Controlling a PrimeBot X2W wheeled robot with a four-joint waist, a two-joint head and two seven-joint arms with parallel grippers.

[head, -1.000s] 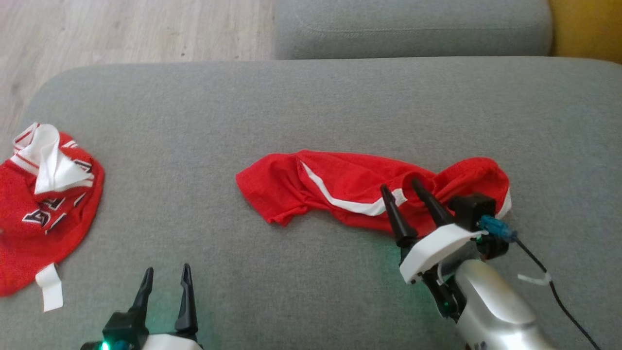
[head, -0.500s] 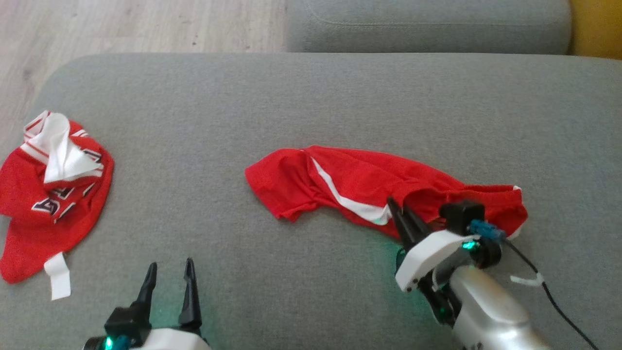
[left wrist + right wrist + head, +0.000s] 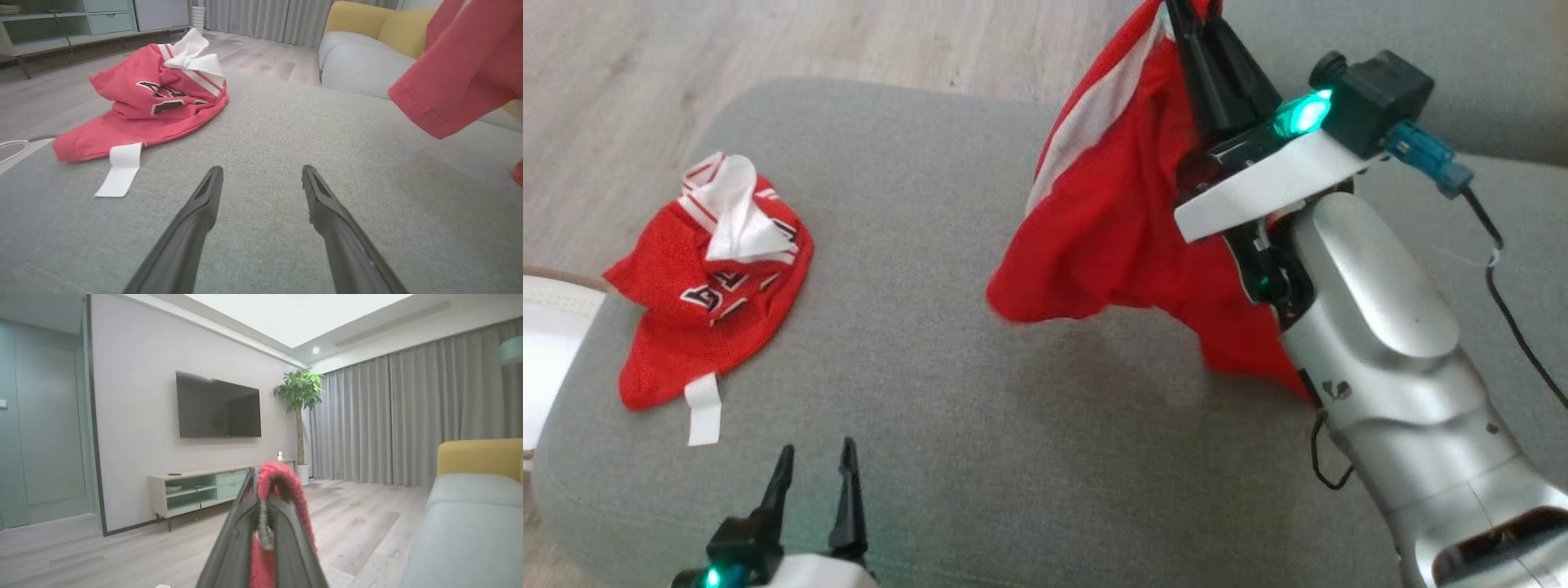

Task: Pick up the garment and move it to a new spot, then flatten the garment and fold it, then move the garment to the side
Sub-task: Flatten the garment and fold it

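Grey sofa seat stretches across the foreground of the head view, where the left claw hovers low at the near edge, its two dark fingers parted and holding nothing; the left wrist view shows the same claw with bare upholstery between its spread tips. Just beyond, toward the robot's left, a crumpled red jersey with dark lettering and white trim lies on the seat near its rounded corner, a white strip trailing from its near edge onto the fabric. Farther back and to the right, the red garment with a white stripe hangs in the air, pinched at its top by the right claw, whose fingers are closed together on the cloth at the upper edge of the view, a green light glowing on the wrist below them. Its loose hem dangles clear above the seat in the left wrist view; whether the lowest fold behind the silver forearm touches the sofa cannot be told. From the right wrist, red cloth loops over the clamped fingertips. Behind, pale wood floor runs to a low cabinet, a wall-mounted television, a potted plant and grey curtains.
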